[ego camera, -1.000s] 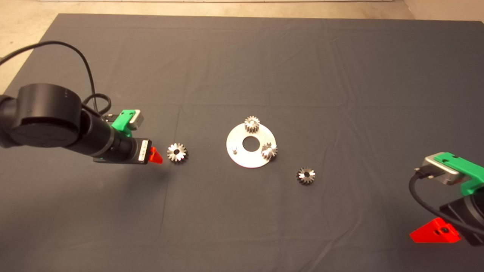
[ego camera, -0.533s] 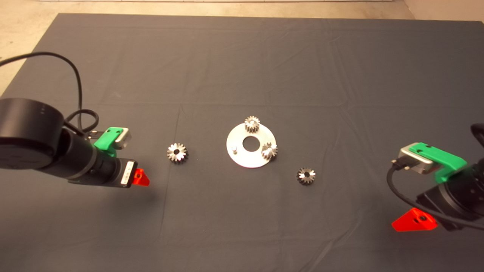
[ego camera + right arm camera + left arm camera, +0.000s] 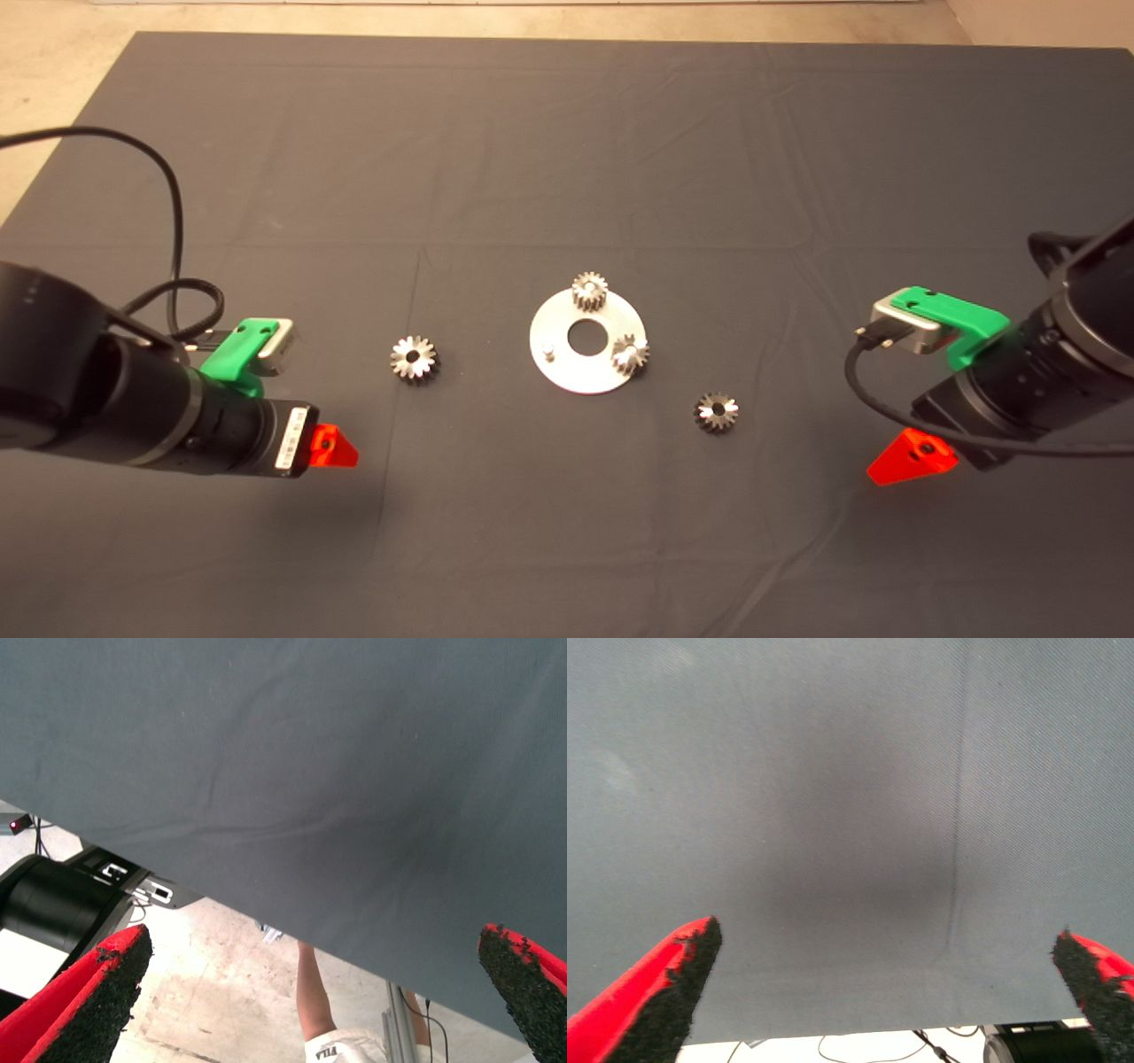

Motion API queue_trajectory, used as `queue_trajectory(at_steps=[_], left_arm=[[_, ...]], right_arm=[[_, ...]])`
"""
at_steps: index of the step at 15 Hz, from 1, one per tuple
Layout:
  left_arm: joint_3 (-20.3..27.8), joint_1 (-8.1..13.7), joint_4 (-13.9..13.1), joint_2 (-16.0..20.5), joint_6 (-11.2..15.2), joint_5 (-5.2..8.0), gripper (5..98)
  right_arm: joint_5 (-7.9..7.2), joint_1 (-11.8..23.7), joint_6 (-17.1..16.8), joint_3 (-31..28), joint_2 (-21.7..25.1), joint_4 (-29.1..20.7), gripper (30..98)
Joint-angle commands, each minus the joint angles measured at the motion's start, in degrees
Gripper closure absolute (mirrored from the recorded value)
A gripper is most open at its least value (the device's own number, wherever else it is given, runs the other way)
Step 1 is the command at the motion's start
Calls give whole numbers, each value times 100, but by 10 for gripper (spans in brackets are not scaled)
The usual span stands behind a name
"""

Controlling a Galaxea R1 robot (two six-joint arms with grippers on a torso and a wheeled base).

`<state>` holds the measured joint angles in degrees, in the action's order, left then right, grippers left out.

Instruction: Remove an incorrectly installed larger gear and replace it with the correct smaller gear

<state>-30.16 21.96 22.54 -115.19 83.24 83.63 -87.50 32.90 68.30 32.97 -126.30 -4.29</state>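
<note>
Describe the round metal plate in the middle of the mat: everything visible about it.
The plate is a flat, bright silver disc, seemingly metal, with a round hole through its centre. It lies flat on the dark mat, near the middle. Two small gears sit on it: one at its far edge, one at its right edge, both overhanging the rim slightly. A short bare pin stands on its left side. Neither pincer touches it.

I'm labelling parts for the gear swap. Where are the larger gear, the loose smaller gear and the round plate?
larger gear (image 3: 414, 360): head view, top face beside its centre hole.
smaller gear (image 3: 717, 413): head view, top face.
round plate (image 3: 578, 375): head view, bare near rim.
</note>
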Motion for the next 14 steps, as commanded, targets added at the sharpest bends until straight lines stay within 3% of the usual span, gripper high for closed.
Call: queue_trajectory(at_steps=[1,8,11,14], left_arm=[[161,81,-83,26,114,40,61],[275,81,-83,-35,123,6,61],[326,81,-83,-103,281,22,61],[346,81,-85,-97,290,48,61]], right_arm=[[-750,85,-353,384,-278,-37,307],[-750,59,-849,757,-539,66,307],[-750,-71,-939,860,-664,312,307],[-750,-343,-1346,1272,-805,426,307]])
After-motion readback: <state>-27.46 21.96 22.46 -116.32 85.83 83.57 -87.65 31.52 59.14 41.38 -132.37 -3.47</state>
